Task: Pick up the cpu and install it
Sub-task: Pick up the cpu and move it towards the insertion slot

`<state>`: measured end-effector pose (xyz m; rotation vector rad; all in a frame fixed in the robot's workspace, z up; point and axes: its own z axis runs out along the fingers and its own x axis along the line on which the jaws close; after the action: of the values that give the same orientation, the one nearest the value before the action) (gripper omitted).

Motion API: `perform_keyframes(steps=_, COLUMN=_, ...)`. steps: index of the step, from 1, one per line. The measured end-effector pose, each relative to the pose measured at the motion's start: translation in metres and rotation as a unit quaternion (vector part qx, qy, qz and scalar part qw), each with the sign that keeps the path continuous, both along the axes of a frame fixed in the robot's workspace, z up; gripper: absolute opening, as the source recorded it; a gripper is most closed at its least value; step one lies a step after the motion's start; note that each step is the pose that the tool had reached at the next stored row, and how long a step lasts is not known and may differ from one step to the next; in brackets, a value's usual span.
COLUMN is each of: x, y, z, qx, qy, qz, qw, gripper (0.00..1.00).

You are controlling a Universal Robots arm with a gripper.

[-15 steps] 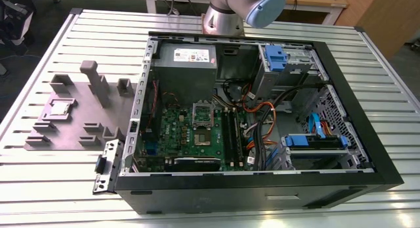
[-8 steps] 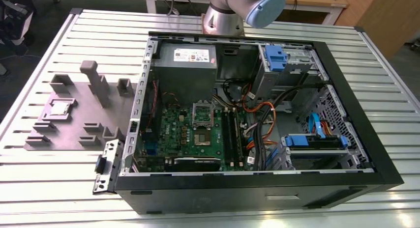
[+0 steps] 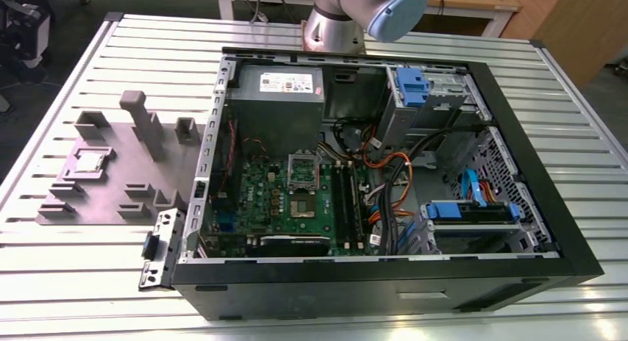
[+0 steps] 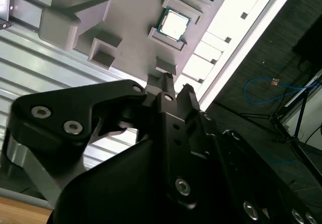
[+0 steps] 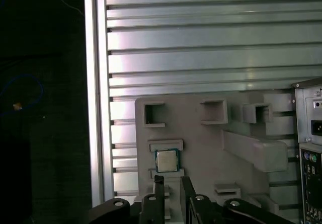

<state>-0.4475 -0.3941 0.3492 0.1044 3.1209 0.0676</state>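
The cpu (image 3: 88,162) is seen lying flat on the grey moulded plate (image 3: 113,176), framed between two low raised brackets and set toward the plate's edge farthest from the computer case (image 3: 373,289). Its silver top is turned upward and nothing is touching it.

In both wrist views the black pincer (image 5: 172,179) is shown held over the plate, its tips aimed at the plate's surface close to the cpu but clearly apart from it. The two fingers (image 4: 167,78) are parted by a narrow gap, and nothing is gripped between them.

The plate is laid on the slatted metal bench (image 3: 79,282), with several upright blocks rising from the half nearer the case. The open case is placed just beside the plate, on the exterior view's right of it, and the green circuit board (image 3: 294,201) is exposed inside. The base of the arm (image 3: 339,25) is mounted on the bench beyond the plate and behind the case.
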Motion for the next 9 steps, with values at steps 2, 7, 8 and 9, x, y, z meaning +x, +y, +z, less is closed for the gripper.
perform_keyframes(steps=2, x=0.0, y=0.0, z=0.0, qx=0.0, qy=0.0, qz=0.0, qw=1.0, gripper=0.29)
perform_keyframes(steps=7, x=0.0, y=0.0, z=-0.0007, qx=0.0, qy=0.0001, qz=0.0, qw=1.0, gripper=0.53)
perform_keyframes(steps=8, x=-0.0001, y=0.0, z=-0.0017, qx=0.0, qy=0.0002, qz=0.002, qw=1.0, gripper=0.53)
perform_keyframes(steps=9, x=-0.0003, y=0.0, z=-0.0027, qx=0.0, qy=0.0005, qz=0.005, qw=0.99999, gripper=0.59)
